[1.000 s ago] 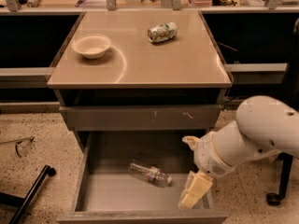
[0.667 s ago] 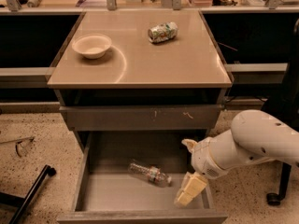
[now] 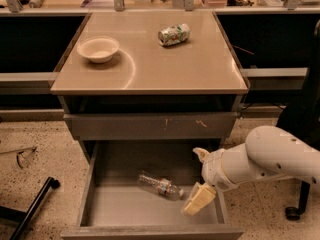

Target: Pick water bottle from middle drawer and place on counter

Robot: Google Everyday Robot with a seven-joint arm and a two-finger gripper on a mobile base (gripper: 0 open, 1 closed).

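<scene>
The water bottle (image 3: 160, 185), clear with a reddish label band, lies on its side on the grey floor of the open middle drawer (image 3: 150, 211), near its middle. My gripper (image 3: 198, 178) reaches into the drawer from the right on a white arm, just right of the bottle's cap end and slightly above it. One pale finger (image 3: 199, 199) points down toward the drawer front, the other (image 3: 201, 154) sits higher near the back. The jaws stand apart and hold nothing. The tan counter (image 3: 165, 66) tops the cabinet above.
On the counter stand a white bowl (image 3: 98, 49) at the left and a crushed green-and-white can (image 3: 174, 34) at the back. The shut drawer front above (image 3: 150, 125) bears pale scratches. A black bar (image 3: 30, 209) lies on the speckled floor at the left; a chair wheel (image 3: 292, 213) at the right.
My arm and gripper have shifted left, further into the drawer and closer to the bottle. The bottle has not moved.
</scene>
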